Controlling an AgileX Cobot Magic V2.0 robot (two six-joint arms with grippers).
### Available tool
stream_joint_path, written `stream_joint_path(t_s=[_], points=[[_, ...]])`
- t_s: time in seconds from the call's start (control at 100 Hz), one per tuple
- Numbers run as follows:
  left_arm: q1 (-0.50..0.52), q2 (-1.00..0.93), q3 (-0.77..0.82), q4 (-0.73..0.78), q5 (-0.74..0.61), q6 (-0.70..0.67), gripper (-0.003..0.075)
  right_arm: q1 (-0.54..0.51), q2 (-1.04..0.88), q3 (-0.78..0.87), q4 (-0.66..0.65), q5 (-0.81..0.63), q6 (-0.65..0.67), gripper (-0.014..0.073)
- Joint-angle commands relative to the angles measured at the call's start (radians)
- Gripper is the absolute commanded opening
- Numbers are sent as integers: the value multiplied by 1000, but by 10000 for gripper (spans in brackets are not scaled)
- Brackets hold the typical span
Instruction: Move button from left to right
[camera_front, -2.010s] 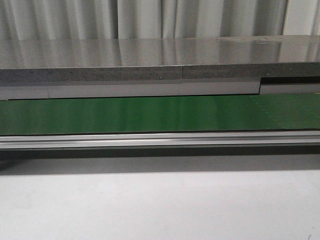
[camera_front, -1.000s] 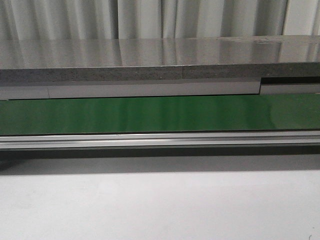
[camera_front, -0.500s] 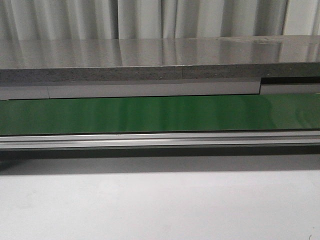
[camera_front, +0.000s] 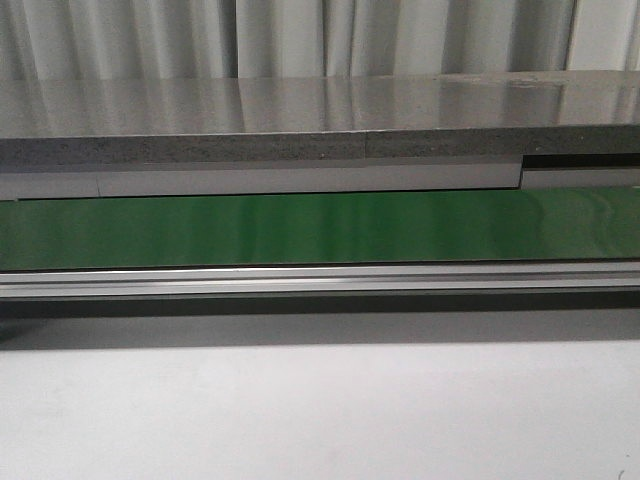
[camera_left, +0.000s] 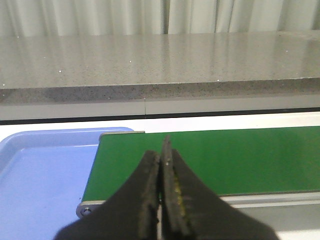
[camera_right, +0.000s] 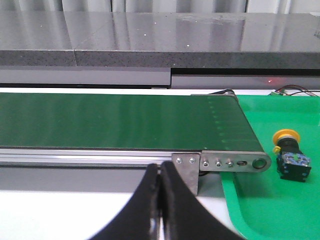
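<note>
This looks like an industrial test bench or factory-style lab: a green conveyor belt (camera_front: 320, 228) runs in an aluminium frame (camera_front: 320, 280) across a white table (camera_front: 320, 410), with plastic sorting trays, blue (camera_left: 40, 175) and green (camera_right: 270, 200), at its ends and a pale curtain (camera_front: 300, 38) behind.

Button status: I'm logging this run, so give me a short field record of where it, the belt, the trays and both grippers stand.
button: the button lies on its side in the green tray, off the belt
belt: green belt, nothing on it
blue tray: blue tray at the belt's other end, no part seen in it
left gripper: left gripper shut, holding nothing
right gripper: right gripper shut, holding nothing
</note>
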Motion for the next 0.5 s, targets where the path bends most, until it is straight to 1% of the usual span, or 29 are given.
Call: stream_joint_path(t_s=[0.0, 0.34, 0.43, 0.49], points=[[-5, -45, 14, 28, -85, -44, -20, -8, -18, -15, -4, -87, 2, -67], [-3, -267, 175, 17, -85, -46, -20, -8, -18, -15, -4, -87, 2, -67], [8, -279, 204, 13, -103, -46, -20, -8, -18, -15, -4, -87, 2, -67], [19, -279, 204, 13, -85, -53, -20, -8, -18, -15, -4, -87, 2, -67]])
